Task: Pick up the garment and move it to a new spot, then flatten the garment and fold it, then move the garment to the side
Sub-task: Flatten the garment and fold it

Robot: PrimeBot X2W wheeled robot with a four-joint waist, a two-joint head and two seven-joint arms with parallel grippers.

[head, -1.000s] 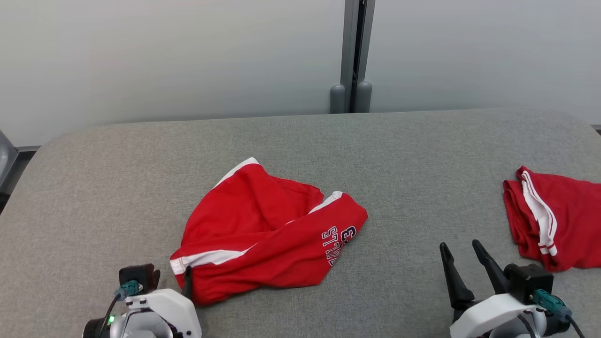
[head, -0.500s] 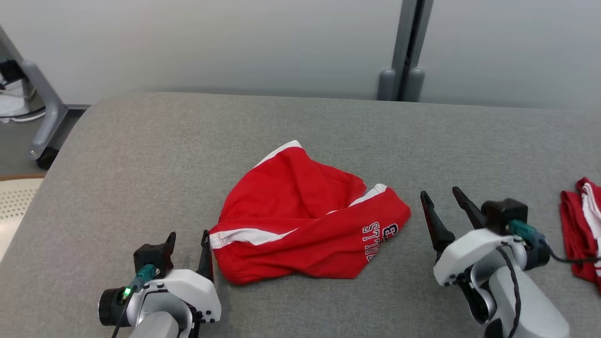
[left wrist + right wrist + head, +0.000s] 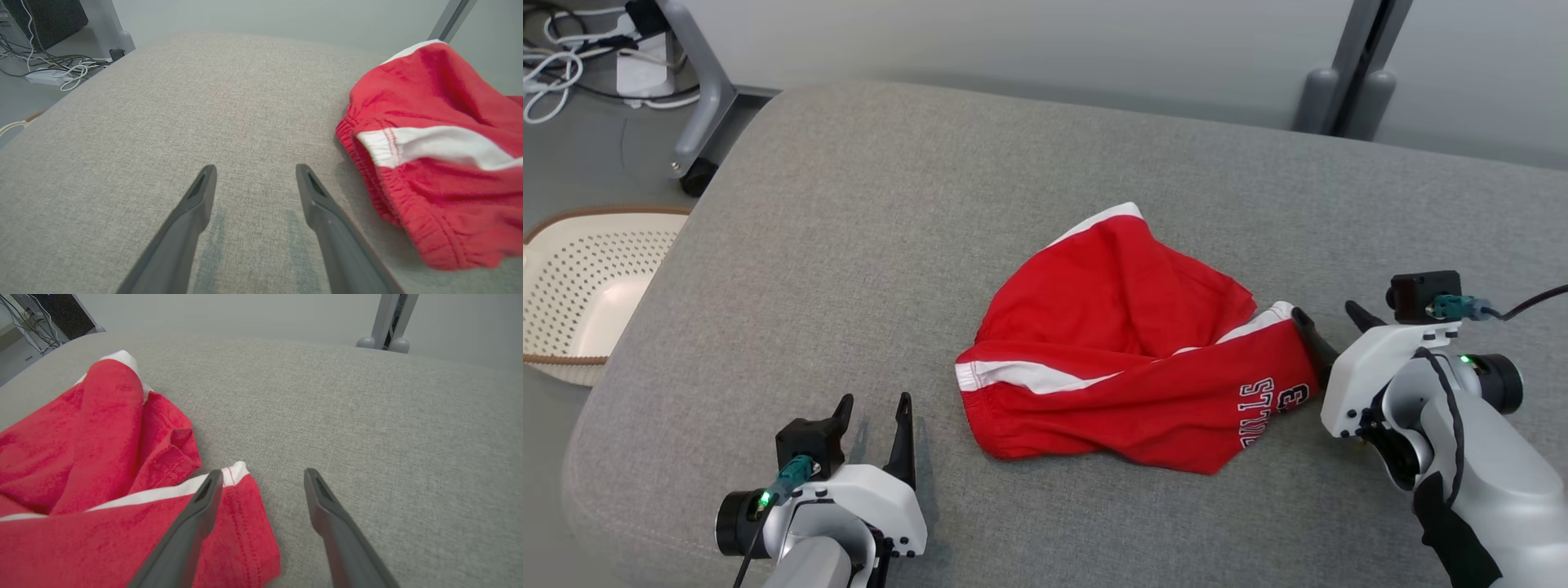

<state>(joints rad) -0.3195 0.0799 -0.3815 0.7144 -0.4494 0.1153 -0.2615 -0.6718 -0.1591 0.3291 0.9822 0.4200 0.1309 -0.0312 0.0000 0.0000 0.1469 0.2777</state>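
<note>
Right gripper (image 3: 1323, 309) spread, now at garment (image 3: 1127, 359) (maybe touching)

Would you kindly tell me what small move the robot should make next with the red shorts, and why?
Probably slide the right gripper slightly toward the red shorts, so the white-trimmed hem corner sits between its open fingers. One finger lies over that corner, while the left gripper stands open beside the waistband, not touching it.

A pale wall (image 3: 1013, 41) with a grey upright post (image 3: 1360, 49) stands behind the wide grey fabric-covered surface (image 3: 915, 212). On the grey floor (image 3: 605, 163) at left sit a cream perforated basket (image 3: 564, 269), a castered stand leg (image 3: 707, 98) and tangled cables (image 3: 547, 65), perhaps around a power strip (image 3: 645, 73).
</note>
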